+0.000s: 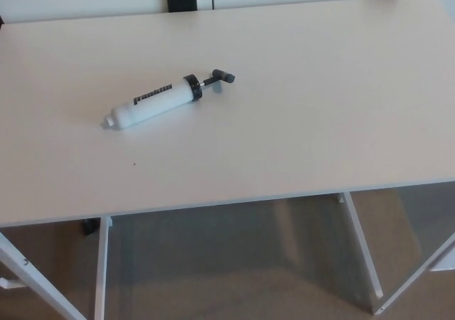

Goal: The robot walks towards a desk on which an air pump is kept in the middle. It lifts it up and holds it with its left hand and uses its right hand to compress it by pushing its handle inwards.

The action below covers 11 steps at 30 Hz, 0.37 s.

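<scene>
Pump [165, 99] lies flat mid-desk [320, 121] — handle [222, 77] pointing up-right. We see neither hand — grip state can't be told.

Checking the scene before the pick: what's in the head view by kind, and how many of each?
Air pump: 1
Desk: 1
Tiny dark speck on the desk: 1
Robot hands in view: 0
Total: 3
</scene>
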{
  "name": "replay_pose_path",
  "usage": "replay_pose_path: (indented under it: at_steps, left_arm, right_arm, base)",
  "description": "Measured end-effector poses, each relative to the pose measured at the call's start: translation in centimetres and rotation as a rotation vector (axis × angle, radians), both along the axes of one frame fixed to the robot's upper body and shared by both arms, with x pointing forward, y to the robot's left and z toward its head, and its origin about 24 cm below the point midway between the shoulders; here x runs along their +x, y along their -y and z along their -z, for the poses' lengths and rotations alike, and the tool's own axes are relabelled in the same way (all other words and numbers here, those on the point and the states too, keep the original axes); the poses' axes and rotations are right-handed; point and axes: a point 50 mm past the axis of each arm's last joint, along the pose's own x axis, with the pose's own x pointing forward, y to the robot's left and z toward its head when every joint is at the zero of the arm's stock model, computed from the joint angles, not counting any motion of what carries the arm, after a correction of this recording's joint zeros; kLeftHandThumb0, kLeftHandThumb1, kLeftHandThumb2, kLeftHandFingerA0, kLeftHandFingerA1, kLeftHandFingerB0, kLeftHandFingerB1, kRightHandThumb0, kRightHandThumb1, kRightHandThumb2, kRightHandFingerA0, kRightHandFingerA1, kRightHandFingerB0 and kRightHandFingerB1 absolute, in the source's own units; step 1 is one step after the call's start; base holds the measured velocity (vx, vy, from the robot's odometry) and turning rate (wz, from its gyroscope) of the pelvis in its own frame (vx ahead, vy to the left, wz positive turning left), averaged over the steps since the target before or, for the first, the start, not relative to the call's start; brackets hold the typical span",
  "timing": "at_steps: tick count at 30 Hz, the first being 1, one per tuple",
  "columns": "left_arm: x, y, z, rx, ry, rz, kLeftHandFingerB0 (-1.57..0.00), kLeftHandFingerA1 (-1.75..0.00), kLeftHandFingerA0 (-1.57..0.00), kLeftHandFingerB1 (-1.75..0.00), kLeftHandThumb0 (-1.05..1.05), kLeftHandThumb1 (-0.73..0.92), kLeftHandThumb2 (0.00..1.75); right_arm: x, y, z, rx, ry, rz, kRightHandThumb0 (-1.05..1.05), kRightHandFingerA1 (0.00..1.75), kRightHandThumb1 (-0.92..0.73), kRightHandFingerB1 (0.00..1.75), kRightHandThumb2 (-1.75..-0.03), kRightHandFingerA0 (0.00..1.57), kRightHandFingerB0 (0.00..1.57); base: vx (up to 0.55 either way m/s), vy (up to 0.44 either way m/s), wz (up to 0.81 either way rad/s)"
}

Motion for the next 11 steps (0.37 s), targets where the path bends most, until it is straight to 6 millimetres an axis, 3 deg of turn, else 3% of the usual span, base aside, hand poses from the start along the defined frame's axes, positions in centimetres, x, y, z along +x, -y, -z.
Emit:
replay_pose_path:
  at_steps: [1,5,6,7,8,9,10,11]
  left_arm:
    - [-0.4,-0.1,0.4,-0.017,-0.015,-0.012,-0.14,-0.53,-0.28,-0.41,-0.64,0.64,0.92]
    - [-2.2,-0.3,2.1,-0.1,-0.081,-0.067,-0.12,-0.52,-0.25,-0.41,-0.67,0.59,0.89]
    - [-2.7,-0.3,2.5,-0.123,-0.097,-0.083,-0.06,-0.51,-0.2,-0.38,-0.66,0.57,0.88]
    - [-3.0,-0.3,2.7,-0.136,-0.104,-0.092,-0.06,-0.51,-0.2,-0.38,-0.66,0.57,0.88]
    - [-3.6,-0.3,3.1,-0.156,-0.118,-0.109,-0.09,-0.5,-0.2,-0.4,-0.61,0.61,0.87]
    - [-4.0,-0.3,3.4,-0.167,-0.125,-0.12,-0.09,-0.5,-0.2,-0.4,-0.61,0.61,0.87]
    - [-4.4,-0.3,3.7,-0.18,-0.134,-0.132,-0.16,-0.44,-0.15,-0.29,-0.67,0.74,0.62]
    - [-5.0,-0.3,4.0,-0.192,-0.145,-0.147,-0.16,-0.44,-0.15,-0.29,-0.67,0.74,0.62]
  right_arm:
    - [-0.2,0.2,0.3,0.002,-0.023,-0.006,-0.68,0.37,-0.7,0.3,-0.61,0.27,0.24]
    - [-1.5,1.2,1.8,0.018,-0.126,-0.031,-0.71,0.35,-0.7,0.29,-0.61,0.25,0.2]
    - [-1.8,1.4,2.2,0.024,-0.153,-0.037,-0.76,0.44,-0.59,0.4,-0.89,0.15,0.12]
    - [-2.1,1.6,2.4,0.027,-0.168,-0.041,-0.76,0.44,-0.59,0.4,-0.89,0.15,0.12]
    - [-2.5,1.9,2.8,0.033,-0.198,-0.047,-0.74,0.32,-0.7,0.27,-0.61,0.2,0.16]
    - [-2.8,2.0,3.1,0.036,-0.215,-0.051,-0.74,0.32,-0.7,0.27,-0.61,0.2,0.16]
    - [-3.2,2.2,3.4,0.041,-0.238,-0.055,-0.38,0.5,-0.4,0.48,-1.0,0.0,0.0]
    - [-3.9,2.5,3.8,0.049,-0.268,-0.057,-0.38,0.5,-0.4,0.48,-1.0,0.0,0.0]
  base:
    - [0.0,0.0,0.0]
    - [0.0,0.0,0.0]
    - [0.0,0.0,0.0]
    - [0.0,0.0,0.0]
    - [0.0,0.0,0.0]
    - [0.0,0.0,0.0]
    - [0.0,0.0,0.0]
    - [0.0,0.0,0.0]
